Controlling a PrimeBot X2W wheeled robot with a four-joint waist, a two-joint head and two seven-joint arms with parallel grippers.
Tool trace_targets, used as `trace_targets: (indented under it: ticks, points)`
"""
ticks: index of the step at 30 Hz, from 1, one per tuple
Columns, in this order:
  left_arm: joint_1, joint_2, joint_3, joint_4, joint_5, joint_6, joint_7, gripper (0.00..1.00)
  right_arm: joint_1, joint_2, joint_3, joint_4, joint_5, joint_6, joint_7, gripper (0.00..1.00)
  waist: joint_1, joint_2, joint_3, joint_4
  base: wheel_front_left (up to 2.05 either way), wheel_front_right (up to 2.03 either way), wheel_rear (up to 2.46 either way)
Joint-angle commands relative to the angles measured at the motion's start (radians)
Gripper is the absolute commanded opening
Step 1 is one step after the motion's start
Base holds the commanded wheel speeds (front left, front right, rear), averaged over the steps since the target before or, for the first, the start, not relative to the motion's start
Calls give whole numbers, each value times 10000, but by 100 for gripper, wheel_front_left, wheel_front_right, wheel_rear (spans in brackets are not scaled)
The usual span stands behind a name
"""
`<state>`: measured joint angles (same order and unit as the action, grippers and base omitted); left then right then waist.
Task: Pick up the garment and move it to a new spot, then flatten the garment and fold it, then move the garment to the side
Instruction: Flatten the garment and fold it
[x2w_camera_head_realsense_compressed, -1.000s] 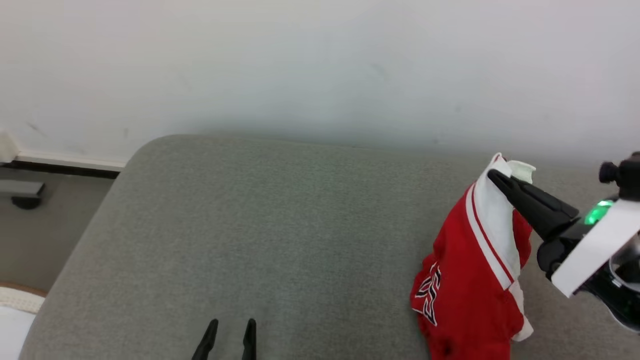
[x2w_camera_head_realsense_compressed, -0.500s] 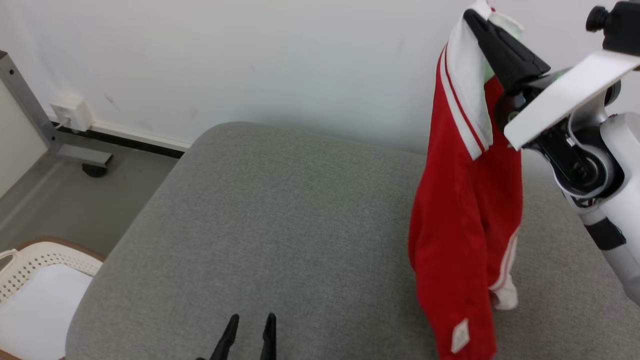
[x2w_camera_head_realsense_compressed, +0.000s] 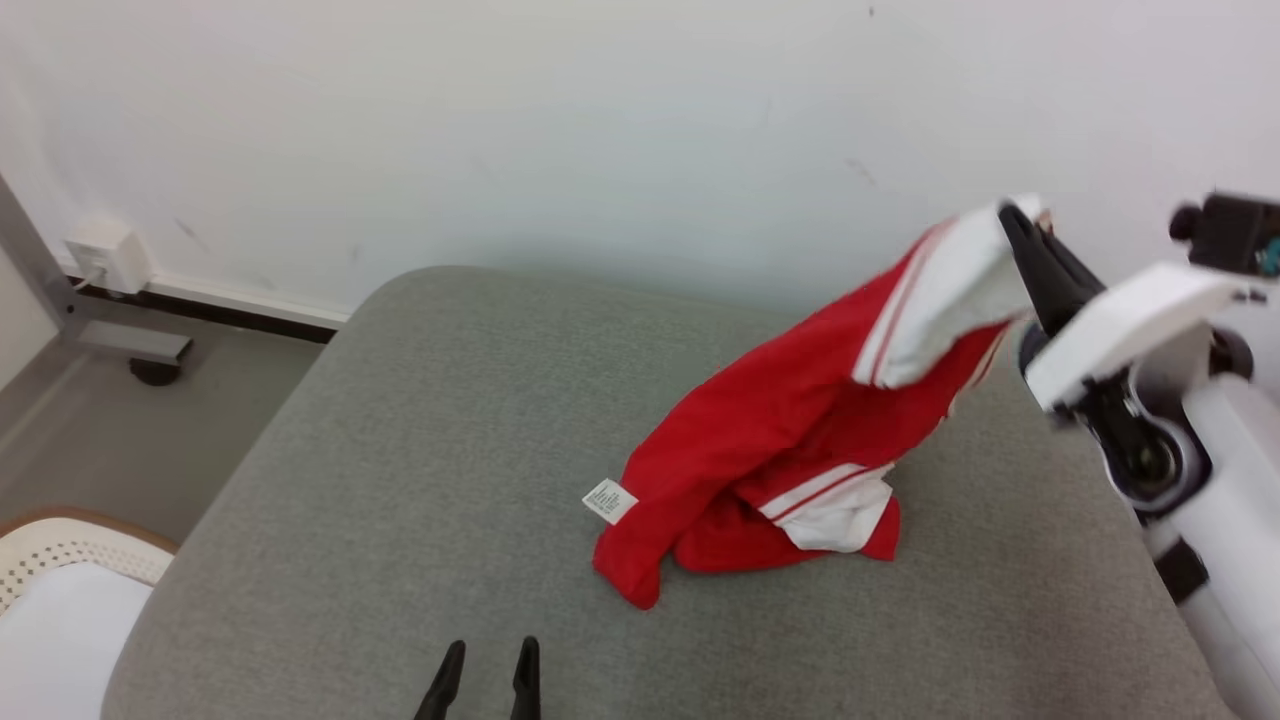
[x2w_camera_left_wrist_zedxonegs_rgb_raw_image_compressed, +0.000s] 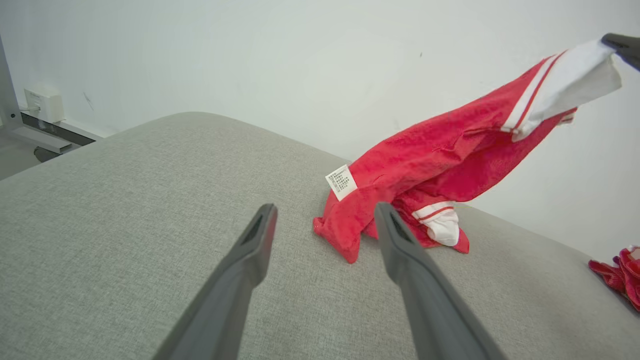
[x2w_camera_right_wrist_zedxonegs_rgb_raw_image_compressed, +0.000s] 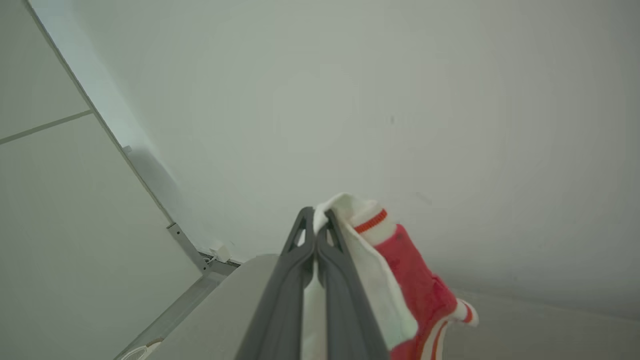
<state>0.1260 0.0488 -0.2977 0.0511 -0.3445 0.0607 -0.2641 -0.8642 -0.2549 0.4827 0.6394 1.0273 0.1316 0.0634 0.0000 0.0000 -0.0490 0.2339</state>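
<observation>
The garment (x2w_camera_head_realsense_compressed: 780, 450) is red with white, red-striped bands and a small white tag. Its lower part lies bunched on the grey cushion (x2w_camera_head_realsense_compressed: 420, 470) right of centre, while its white band slants up to the right. My right gripper (x2w_camera_head_realsense_compressed: 1015, 220) is shut on that band, high above the cushion's far right. In the right wrist view the closed gripper (x2w_camera_right_wrist_zedxonegs_rgb_raw_image_compressed: 316, 220) pinches the white cloth (x2w_camera_right_wrist_zedxonegs_rgb_raw_image_compressed: 350, 235). My left gripper (x2w_camera_head_realsense_compressed: 485, 660) stands open and holds nothing near the cushion's front edge. The left wrist view shows the garment (x2w_camera_left_wrist_zedxonegs_rgb_raw_image_compressed: 440, 160) just beyond its fingers (x2w_camera_left_wrist_zedxonegs_rgb_raw_image_compressed: 260, 240).
A white wall rises right behind the cushion. At the lower left stands a white perforated basket (x2w_camera_head_realsense_compressed: 50, 570). A grey metal frame leg (x2w_camera_head_realsense_compressed: 120, 345) and a wall socket (x2w_camera_head_realsense_compressed: 105, 255) are at left. Another red cloth (x2w_camera_left_wrist_zedxonegs_rgb_raw_image_compressed: 617, 272) lies at the cushion's far right.
My right gripper has swung the garment up off the cushion and then lowered it, laying its lower part down further left, toward the middle. The head camera has also shifted. My left gripper stays open.
</observation>
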Motion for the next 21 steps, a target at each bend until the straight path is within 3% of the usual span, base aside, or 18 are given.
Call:
trace_targets:
  ticks: [1,12,21]
  points:
    - [61,36,57,-73,26,-46,2,100,723,-290,-290,-92,-132,-19,11,0,0,0,122,-228,0,0,0]
    - [-145,36,395,-68,360,-166,2,100,3657,-738,-2201,-670,-433,-19,383,0,0,0,581,-1448,0,0,0]
    - [-374,37,471,-65,536,-235,2,100,4737,-108,-4009,-1079,-689,-19,1337,0,0,0,909,-2012,0,0,0]
